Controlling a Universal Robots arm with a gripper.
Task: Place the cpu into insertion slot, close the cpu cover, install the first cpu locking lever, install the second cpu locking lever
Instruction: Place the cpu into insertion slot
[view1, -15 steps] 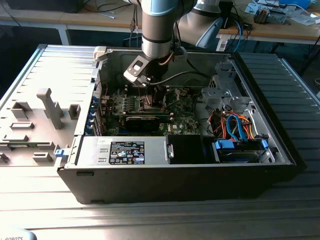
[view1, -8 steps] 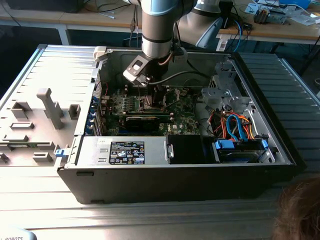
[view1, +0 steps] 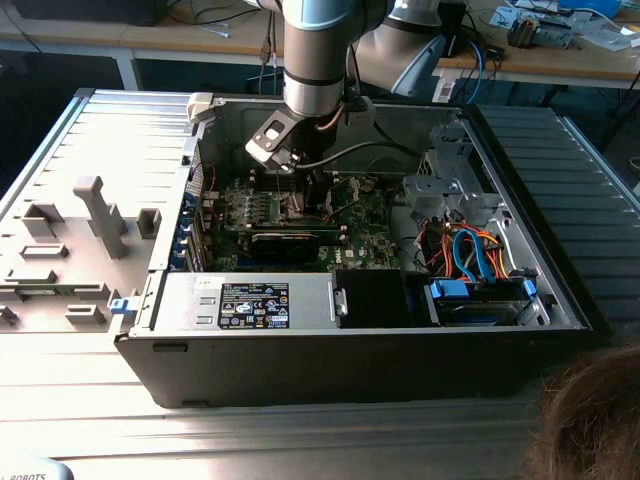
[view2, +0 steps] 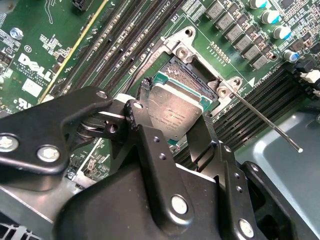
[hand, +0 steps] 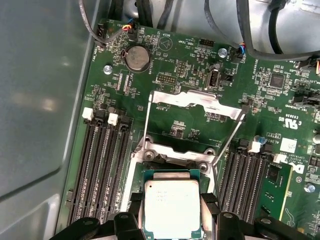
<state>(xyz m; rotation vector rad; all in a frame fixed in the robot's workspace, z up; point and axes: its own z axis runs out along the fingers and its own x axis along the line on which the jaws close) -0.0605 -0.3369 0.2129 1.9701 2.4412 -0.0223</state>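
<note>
Hand (view2: 175, 114) is seen clenched on the cpu (view2: 172, 106), which is pinched at two opposite edges by the black fingers (view2: 145, 132). The chip is held over the insertion slot (view2: 186, 66), part of whose dark recess is left uncovered; contact cannot be told. Beyond it, the cpu cover (hand: 192, 101) is swung open over the green board (hand: 185, 125), and a thin locking lever (hand: 229, 136) is raised beside it. In the exterior view, the arm (view1: 318, 60) is lowered at upper middle into an open computer case (view1: 180, 300) laid on the bench (view1: 300, 430).
</note>
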